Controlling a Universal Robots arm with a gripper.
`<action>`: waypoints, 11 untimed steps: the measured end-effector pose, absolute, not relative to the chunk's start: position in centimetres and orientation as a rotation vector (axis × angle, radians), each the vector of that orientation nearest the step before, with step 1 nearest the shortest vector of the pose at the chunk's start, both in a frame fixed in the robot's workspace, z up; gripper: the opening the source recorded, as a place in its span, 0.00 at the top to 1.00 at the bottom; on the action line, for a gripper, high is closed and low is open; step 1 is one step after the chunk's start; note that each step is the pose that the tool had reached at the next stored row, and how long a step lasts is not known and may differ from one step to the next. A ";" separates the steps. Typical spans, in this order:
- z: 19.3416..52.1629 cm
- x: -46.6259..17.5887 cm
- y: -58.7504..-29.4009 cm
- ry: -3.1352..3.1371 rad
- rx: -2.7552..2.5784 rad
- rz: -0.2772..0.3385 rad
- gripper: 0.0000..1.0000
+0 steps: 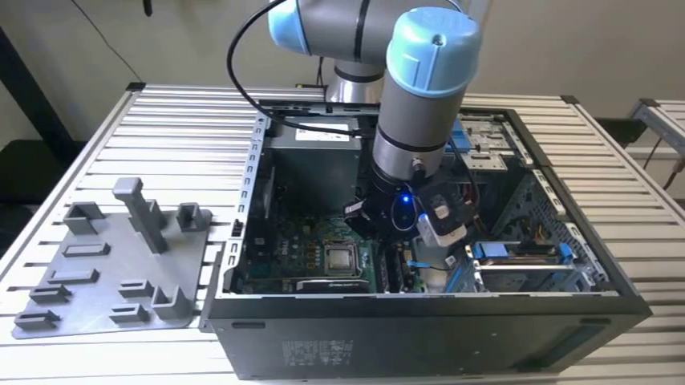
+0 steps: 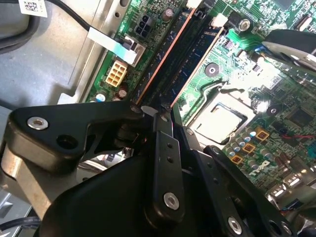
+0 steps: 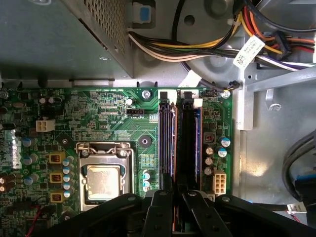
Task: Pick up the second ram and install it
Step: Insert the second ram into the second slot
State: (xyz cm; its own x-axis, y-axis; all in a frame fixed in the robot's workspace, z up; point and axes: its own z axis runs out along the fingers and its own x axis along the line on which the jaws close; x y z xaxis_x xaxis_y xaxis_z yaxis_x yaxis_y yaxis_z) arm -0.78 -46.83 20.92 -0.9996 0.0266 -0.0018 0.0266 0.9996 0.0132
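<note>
My gripper point(image 1: 405, 250) is down inside the open computer case point(image 1: 428, 341), over the motherboard's memory slots. In the first wrist view the second ram point(image 3: 188, 143) is a long dark stick lying along the slot nearer the processor socket. Its near end runs in between my fingers, and the gripper point(image 3: 177, 193) is shut on it. The second wrist view shows the same dark blue stick point(image 2: 191, 53) running up to the gripper point(image 2: 159, 112). Another stick point(image 3: 166, 143) sits in a slot farther from the socket.
The processor socket point(image 3: 103, 180) lies beside the slots. A bundle of power cables point(image 3: 197, 49) and a metal box point(image 3: 59, 34) sit beyond the board's far edge. A grey holder plate point(image 1: 107, 265) lies on the slatted table at the exterior view's left.
</note>
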 end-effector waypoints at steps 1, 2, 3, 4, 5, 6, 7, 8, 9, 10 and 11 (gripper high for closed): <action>20.9 -0.8 -46.8 3.139 0.033 0.021 0.86; 20.9 -0.8 -46.8 3.140 0.025 0.021 0.86; 20.8 -0.8 -46.8 3.140 0.021 0.021 0.86; 20.8 -0.8 -46.8 3.140 0.020 0.020 0.86; 20.7 -0.8 -46.8 3.141 0.020 0.019 0.86; 20.6 -0.8 -46.8 3.141 0.020 0.018 0.86; 20.5 -0.8 -46.8 3.141 0.020 0.018 0.86; 20.5 -0.8 -46.8 3.141 0.020 0.018 0.86; 20.4 -0.8 -46.8 3.142 0.021 0.016 0.86; 20.4 -0.8 -46.8 3.142 0.021 0.016 0.86; 20.4 -0.8 -46.8 3.142 0.021 0.015 0.86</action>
